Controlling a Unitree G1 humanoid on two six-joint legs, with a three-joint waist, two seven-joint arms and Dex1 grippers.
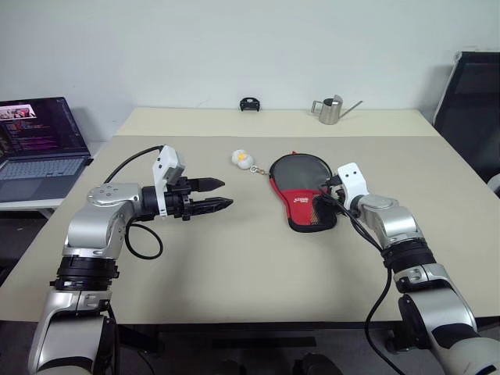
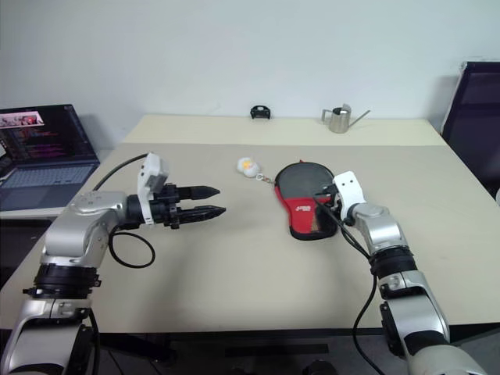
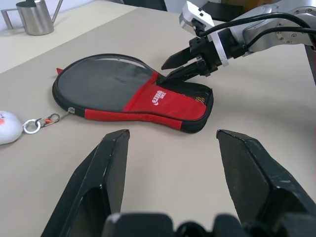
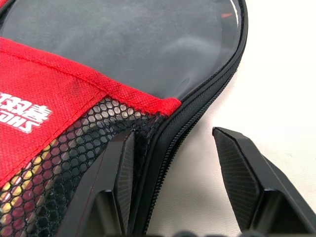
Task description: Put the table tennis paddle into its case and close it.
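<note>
Right-wrist close-up: case (image 4: 89,74) zipper between parted jaws.

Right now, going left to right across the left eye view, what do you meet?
Laptop → left hand → white-yellow ball → case → right hand, at the case's right edge.

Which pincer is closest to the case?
The right pincer, its tips at the case by the mesh pocket. The left pincer hangs far off, apart.
</note>
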